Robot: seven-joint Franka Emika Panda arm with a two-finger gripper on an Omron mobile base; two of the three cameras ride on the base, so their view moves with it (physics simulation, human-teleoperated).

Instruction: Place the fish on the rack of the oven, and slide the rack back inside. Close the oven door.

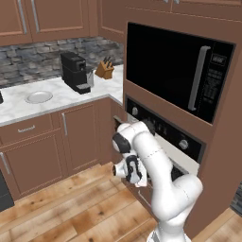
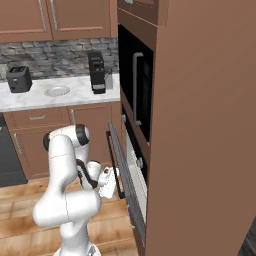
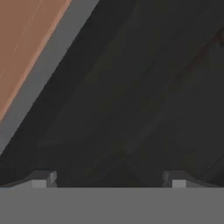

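The oven [image 1: 163, 128] has round knobs on a black strip, set in brown cabinetry. Its oven door [image 2: 115, 152] stands almost upright, with a narrow gap at the top onto the pale cavity [image 2: 133, 162]. My gripper [image 2: 111, 183] is low against the door's outer face, also seen beside my white arm [image 1: 133, 173]. In the hand view the dark glass panel [image 3: 131, 109] and grey door frame [image 3: 48, 74] are very close. Both fingertips [image 3: 43, 178] stand wide apart, so the gripper is open and holds nothing. The fish and the rack are hidden behind the door.
A black microwave [image 1: 175, 66] with a vertical silver handle sits above the oven. On the marble counter [image 1: 19, 108] are a coffee machine [image 1: 75, 72], a knife block [image 1: 104, 70], a white plate [image 1: 38, 97] and a toaster [image 2: 19, 79]. Wooden floor [image 1: 71, 212] lies open to the left.
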